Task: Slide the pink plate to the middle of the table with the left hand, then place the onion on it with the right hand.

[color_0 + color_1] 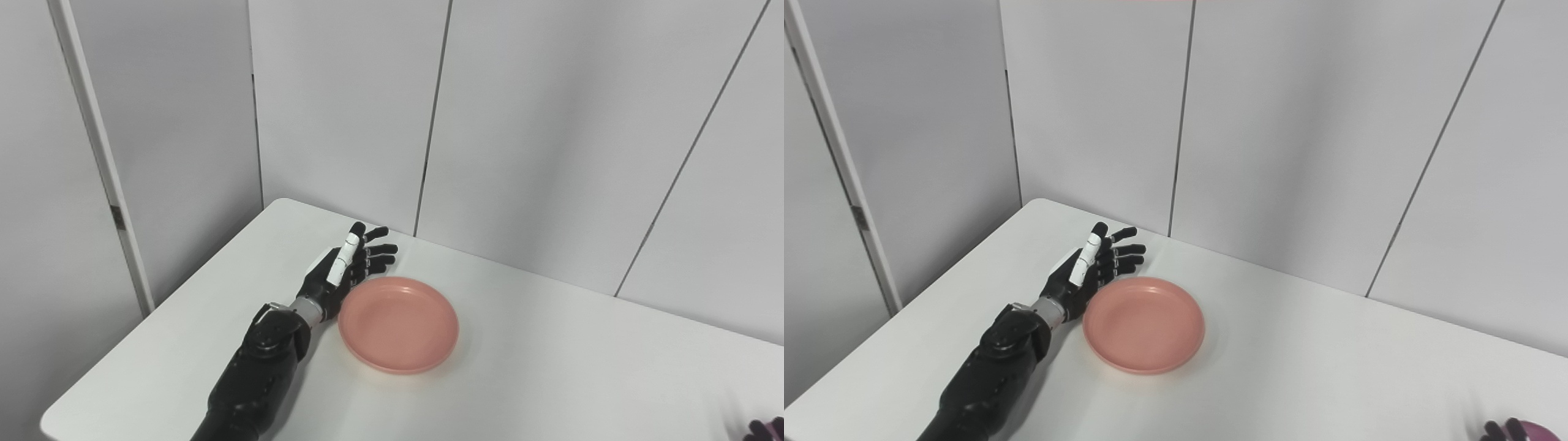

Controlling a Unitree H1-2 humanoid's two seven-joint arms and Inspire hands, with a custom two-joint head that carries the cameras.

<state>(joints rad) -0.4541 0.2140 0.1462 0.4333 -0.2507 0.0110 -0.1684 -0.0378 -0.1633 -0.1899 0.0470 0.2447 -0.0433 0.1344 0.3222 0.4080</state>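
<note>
Pink, shallow and empty, the plate (398, 323) lies flat on the table (551, 367), its left rim against the left hand (346, 269). That hand stands edge-on with fingers straight and spread, gripping nothing, likely set to push sideways. The right hand (1500, 430) barely shows beside the onion (1538, 430); its grip is unclear.

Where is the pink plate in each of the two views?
Left eye view: plate sits just right of centre, in the lower half.
Right eye view: plate sits just left of centre, in the lower half.
Shared landmark: the left hand stands at the plate's left rim in both.
</note>
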